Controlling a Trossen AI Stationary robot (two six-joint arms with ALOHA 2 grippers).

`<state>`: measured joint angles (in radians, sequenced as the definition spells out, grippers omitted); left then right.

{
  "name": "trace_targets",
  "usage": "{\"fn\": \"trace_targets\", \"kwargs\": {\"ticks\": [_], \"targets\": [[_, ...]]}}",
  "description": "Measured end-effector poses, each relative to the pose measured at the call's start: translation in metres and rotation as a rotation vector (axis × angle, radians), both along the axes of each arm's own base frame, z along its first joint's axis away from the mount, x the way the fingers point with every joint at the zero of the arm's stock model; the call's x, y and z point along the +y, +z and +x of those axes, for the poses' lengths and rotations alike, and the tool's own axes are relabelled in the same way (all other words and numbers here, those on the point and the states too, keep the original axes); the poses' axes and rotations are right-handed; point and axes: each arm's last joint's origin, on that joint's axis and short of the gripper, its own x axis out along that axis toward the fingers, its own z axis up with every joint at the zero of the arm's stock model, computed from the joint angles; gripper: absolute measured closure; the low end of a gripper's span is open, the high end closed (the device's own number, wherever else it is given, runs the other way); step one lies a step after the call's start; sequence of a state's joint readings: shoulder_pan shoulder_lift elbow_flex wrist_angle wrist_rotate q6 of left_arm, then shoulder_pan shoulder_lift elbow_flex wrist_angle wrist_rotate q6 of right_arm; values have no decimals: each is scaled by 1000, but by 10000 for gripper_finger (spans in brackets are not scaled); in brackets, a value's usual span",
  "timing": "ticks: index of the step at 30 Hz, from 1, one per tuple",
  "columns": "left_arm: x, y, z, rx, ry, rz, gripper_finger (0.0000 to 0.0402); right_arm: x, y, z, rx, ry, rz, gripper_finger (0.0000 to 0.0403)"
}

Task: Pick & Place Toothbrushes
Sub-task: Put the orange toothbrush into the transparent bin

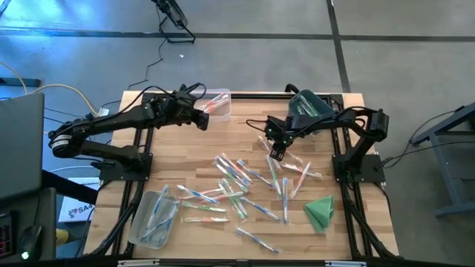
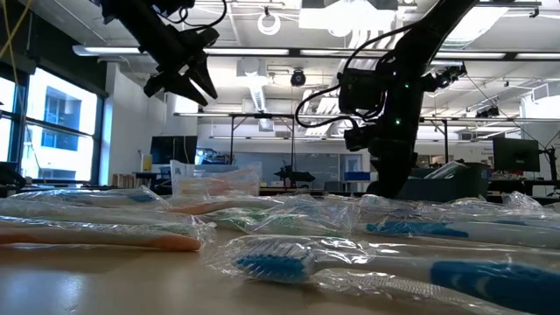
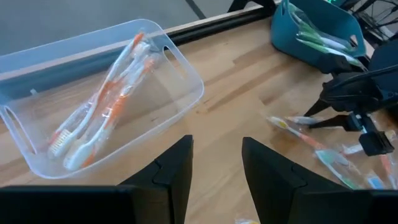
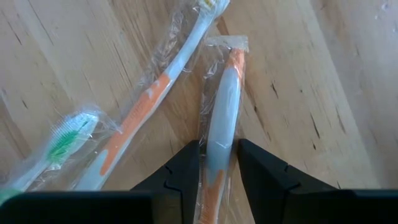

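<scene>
Toothbrushes [image 1: 237,182] in clear wrappers lie scattered over the middle of the wooden desk [image 1: 338,233], and sorting by colour seems to be under way. The left hand [image 1: 202,120] hangs above the desk with its fingers spread and nothing between them; just beyond it stands the clear bin [image 3: 37,155], which already holds a few orange-handled brushes [image 3: 106,112]. By the look of it, that hand is free after a drop and must go back to the pile for another.

The right hand [image 4: 217,165] is low over the desk at the far edge of the scatter, its fingers apart on either side of one orange toothbrush [image 4: 222,118], the wrapped handle lying lengthwise in the gap. I cannot tell whether the pads [image 4: 183,163] press on it yet; they appear not closed. The step in hand, then, is a pick: the hand needs to settle, squeeze across the narrow handle and lift straight up. Just beside this brush lie another orange one [image 4: 149,99] and a green-bristled one [image 4: 62,140], so the crinkly film may catch a neighbour. Behind the right hand sits the teal bin [image 1: 308,104] with green brushes in it.
</scene>
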<state>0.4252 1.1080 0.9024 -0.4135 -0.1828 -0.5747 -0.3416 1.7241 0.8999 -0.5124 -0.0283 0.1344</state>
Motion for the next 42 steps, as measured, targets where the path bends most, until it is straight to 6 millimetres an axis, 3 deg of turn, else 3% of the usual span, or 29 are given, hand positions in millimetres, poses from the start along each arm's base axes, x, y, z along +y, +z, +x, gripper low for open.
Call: {"fn": "trace_targets", "kwargs": {"ticks": [15, 24, 29, 34, 42], "targets": [[0, 0, 0, -19, 28, -16, 265, 0, 0, 0, -3, -30, 6, 301], [0, 0, 0, -19, 29, -15, 265, -1, -1, 0, 1, -33, -4, 382], [0, 0, 0, -18, 29, -15, 265, -1, 0, 0, 1, -31, -10, 385], [0, 0, 0, -18, 30, -13, 265, -7, 8, -4, -33, -24, -14, 388], [2, 2, -2, 3, 79, 41, 265, -31, 44, -2, -180, -40, -52, 388]]}}
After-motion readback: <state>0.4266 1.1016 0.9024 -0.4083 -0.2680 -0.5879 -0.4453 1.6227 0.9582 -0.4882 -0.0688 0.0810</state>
